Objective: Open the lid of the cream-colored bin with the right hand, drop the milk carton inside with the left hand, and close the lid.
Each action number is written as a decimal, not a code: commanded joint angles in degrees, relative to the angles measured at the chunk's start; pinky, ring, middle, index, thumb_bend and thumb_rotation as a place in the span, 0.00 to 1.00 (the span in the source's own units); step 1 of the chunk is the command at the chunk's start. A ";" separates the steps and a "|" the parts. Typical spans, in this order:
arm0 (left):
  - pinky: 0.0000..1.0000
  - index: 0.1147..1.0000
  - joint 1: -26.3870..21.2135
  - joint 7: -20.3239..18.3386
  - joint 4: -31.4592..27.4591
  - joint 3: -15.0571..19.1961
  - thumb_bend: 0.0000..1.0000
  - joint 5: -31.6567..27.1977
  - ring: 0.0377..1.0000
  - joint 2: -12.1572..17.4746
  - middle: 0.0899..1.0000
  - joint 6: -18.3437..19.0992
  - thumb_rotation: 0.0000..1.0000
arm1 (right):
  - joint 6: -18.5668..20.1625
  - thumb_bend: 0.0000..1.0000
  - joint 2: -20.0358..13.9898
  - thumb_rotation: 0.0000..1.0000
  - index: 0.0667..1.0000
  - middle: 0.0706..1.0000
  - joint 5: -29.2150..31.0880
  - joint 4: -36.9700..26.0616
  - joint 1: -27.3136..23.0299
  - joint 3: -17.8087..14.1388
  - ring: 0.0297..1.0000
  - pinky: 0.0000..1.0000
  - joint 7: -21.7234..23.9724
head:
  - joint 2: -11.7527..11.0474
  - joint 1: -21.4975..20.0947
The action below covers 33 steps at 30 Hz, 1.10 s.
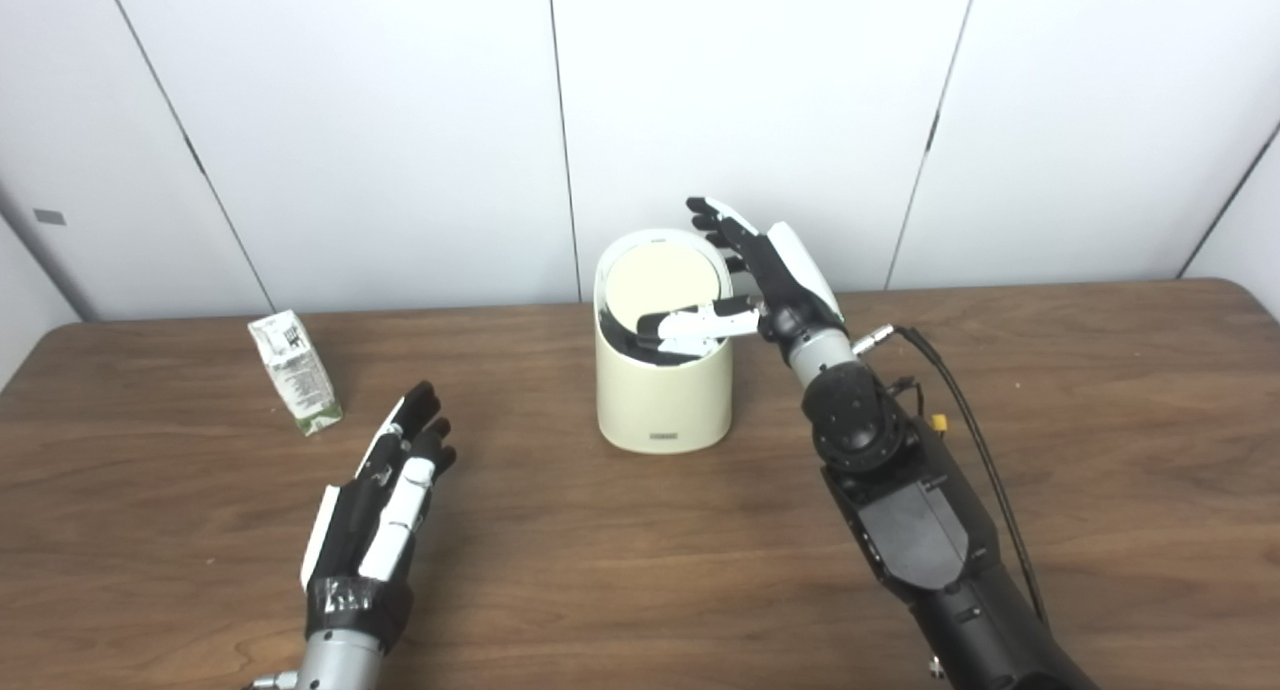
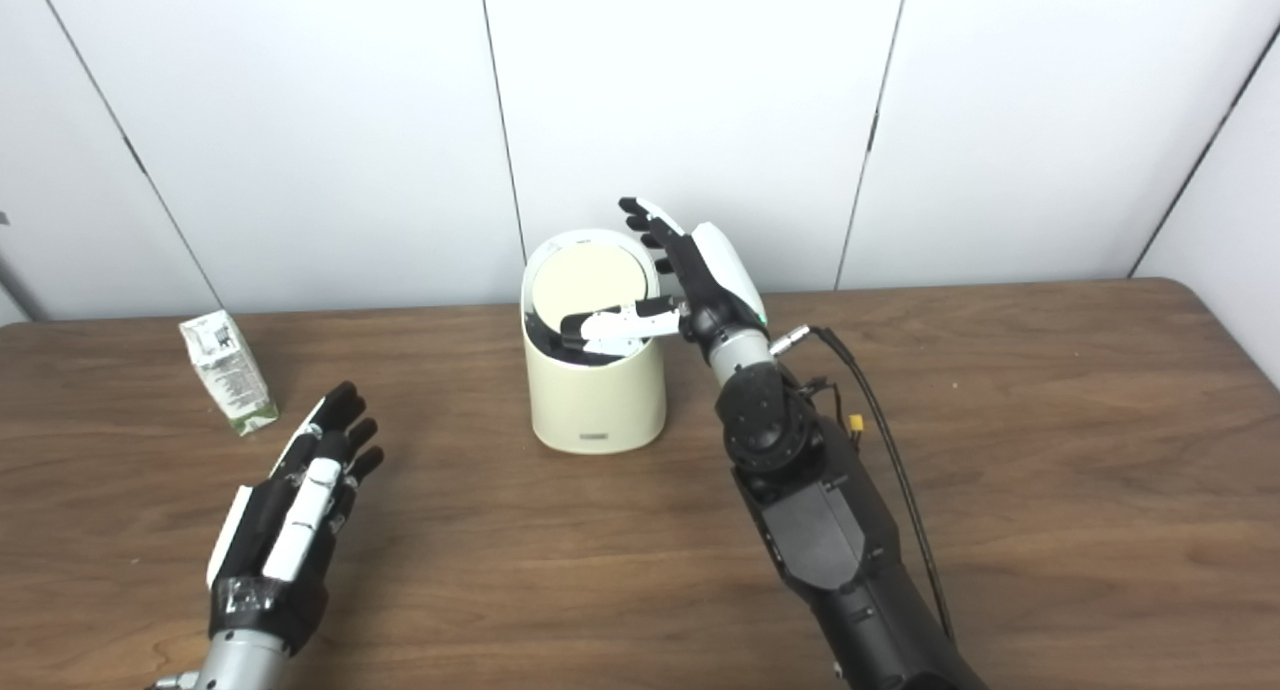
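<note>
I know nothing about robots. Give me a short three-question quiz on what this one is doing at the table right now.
1. True or false: the milk carton is already inside the cream-colored bin.
2. Which hand is at the bin's lid? A) left hand B) right hand C) both
3. Fill in: the left hand lies open on the ______, holding nothing.

Key:
1. False. The carton stands on the table, off to the left of the bin.
2. B. The right hand is at the bin's top, thumb reaching across the opening under the tilted-up lid.
3. table
</note>
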 commanded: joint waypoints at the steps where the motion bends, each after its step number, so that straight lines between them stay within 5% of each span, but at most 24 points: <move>1: 0.94 0.97 -0.83 0.02 -1.90 -0.20 0.65 0.64 0.95 0.13 0.96 -1.10 0.63 | -0.62 0.86 -0.38 0.35 0.90 0.88 -0.25 -1.67 -2.29 -0.69 0.86 0.76 -0.49 | 0.09 0.06; 10: 0.93 0.97 -0.59 0.07 -2.40 -0.36 0.64 0.83 0.94 0.12 0.95 -1.03 0.62 | -1.34 0.83 -0.90 0.32 0.90 0.88 -0.97 -0.93 -1.67 -0.18 0.87 0.77 -0.60 | 0.61 -0.16; 23: 0.93 0.96 -0.62 -0.21 -2.17 -0.81 0.67 2.02 0.95 0.44 0.96 -1.89 0.74 | -3.28 0.94 -3.32 0.01 0.91 0.88 -3.91 -0.18 -2.44 3.10 0.89 0.86 0.67 | 0.92 -0.29; 33: 0.92 0.95 -0.58 -0.22 -2.42 -1.36 0.66 2.80 0.95 0.12 0.95 -1.51 0.75 | -3.28 0.94 -3.48 0.00 0.91 0.88 -3.56 -0.38 -2.46 3.22 0.89 0.85 1.53 | 0.96 -0.15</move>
